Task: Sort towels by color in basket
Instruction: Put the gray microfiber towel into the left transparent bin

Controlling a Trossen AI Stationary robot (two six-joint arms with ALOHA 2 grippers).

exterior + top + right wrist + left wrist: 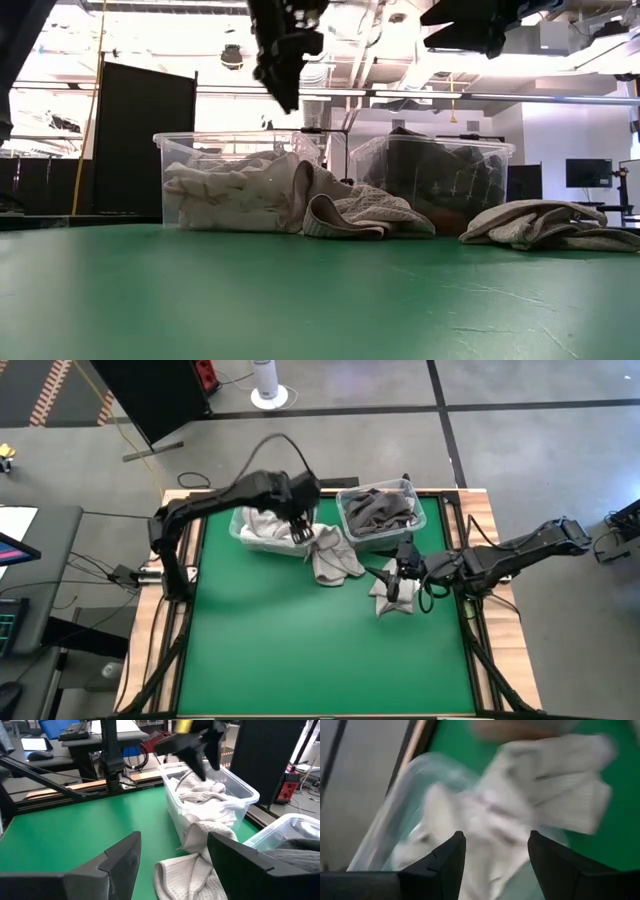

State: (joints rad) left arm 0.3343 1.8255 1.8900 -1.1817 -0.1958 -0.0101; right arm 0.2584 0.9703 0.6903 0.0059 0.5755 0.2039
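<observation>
A clear bin point(240, 532) at the far left holds white towels point(268, 530). One pale checked towel point(332, 560) hangs over that bin's right rim, and its lower part lies on the green table point(200, 840). My left gripper point(305, 528) hovers open above this bin, with nothing between its fingers point(495, 860). A second clear bin point(345, 520) to the right holds dark grey towels point(380, 510). A grey-and-white towel point(390, 602) lies bunched on the table. My right gripper point(398, 575) hangs open above it, empty point(172, 855).
Both bins stand side by side at the table's far edge point(430, 175). The green mat point(300, 650) spreads from the towels to the near edge, framed by a wooden border point(485, 560). Beyond the table are desks, cables and a black panel.
</observation>
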